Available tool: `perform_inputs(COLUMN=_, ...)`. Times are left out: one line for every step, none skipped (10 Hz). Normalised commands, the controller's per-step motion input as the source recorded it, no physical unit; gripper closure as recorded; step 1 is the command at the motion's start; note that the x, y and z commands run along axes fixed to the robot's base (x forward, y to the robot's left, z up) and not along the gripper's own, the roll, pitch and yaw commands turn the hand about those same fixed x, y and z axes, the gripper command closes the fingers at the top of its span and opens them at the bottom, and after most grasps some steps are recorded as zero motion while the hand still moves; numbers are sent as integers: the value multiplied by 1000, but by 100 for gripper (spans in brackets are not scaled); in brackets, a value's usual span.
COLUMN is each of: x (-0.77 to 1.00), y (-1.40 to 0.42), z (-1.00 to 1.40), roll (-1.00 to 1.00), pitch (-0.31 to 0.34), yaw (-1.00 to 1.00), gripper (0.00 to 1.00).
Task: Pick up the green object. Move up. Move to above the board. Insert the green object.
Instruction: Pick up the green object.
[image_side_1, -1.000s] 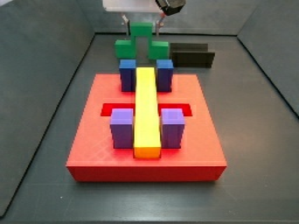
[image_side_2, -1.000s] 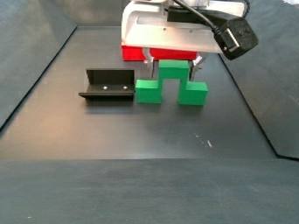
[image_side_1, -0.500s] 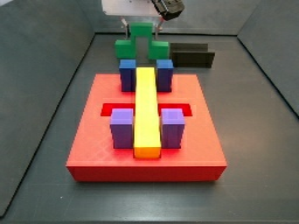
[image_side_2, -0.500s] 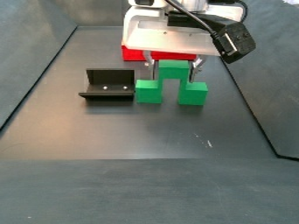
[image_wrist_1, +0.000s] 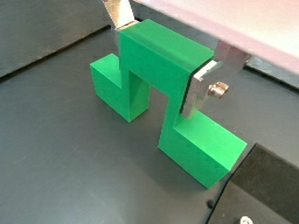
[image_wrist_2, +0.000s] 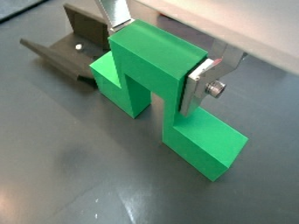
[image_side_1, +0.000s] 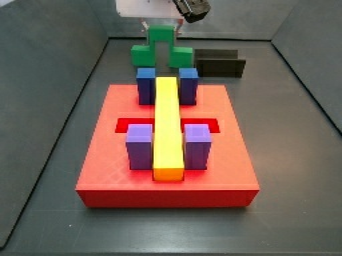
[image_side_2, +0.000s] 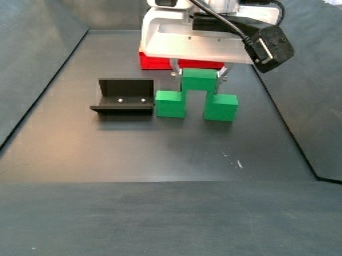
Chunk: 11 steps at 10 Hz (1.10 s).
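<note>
Dark L-shaped fixture (image_side_2: 122, 97) on the dark floor (image_side_2: 160, 170), seemingly empty.

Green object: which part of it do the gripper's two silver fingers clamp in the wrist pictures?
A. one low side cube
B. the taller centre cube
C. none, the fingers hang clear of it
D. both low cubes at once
B: in both wrist views the gripper has a finger pressed against each side of the raised centre cube of the green object, and the two low cubes stay free.

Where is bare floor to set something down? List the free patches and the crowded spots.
Free: the wide dark floor in front of the green object and the fixture, and the strips either side of the board. Crowded: beyond the board, where the end effector grips the green object beside the fixture.
</note>
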Motion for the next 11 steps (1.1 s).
perform_inputs(x=0, y=0, z=0, roll=0, pitch=0, yaw=0, gripper=100)
perform_inputs(x=0, y=0, z=0, roll=0, pitch=0, yaw=0, gripper=100)
perform_inputs(x=0, y=0, z=0, roll=0, pitch=0, yaw=0, gripper=100)
perform_inputs(x=0, y=0, z=0, roll=0, pitch=0, yaw=0, gripper=100)
perform_inputs(x=0, y=0, z=0, roll=0, pitch=0, yaw=0, gripper=100)
perform_inputs(x=0, y=0, z=0, roll=0, pitch=0, yaw=0, gripper=100)
perform_inputs(x=0, y=0, z=0, roll=0, pitch=0, yaw=0, gripper=100)
perform_inputs(x=0, y=0, z=0, roll=0, pitch=0, yaw=0, gripper=100)
perform_inputs(x=0, y=0, z=0, roll=0, pitch=0, yaw=0, gripper=100)
perform_inputs(x=0, y=0, z=0, roll=0, pitch=0, yaw=0, gripper=100)
perform_inputs(x=0, y=0, z=0, roll=0, pitch=0, yaw=0, gripper=100)
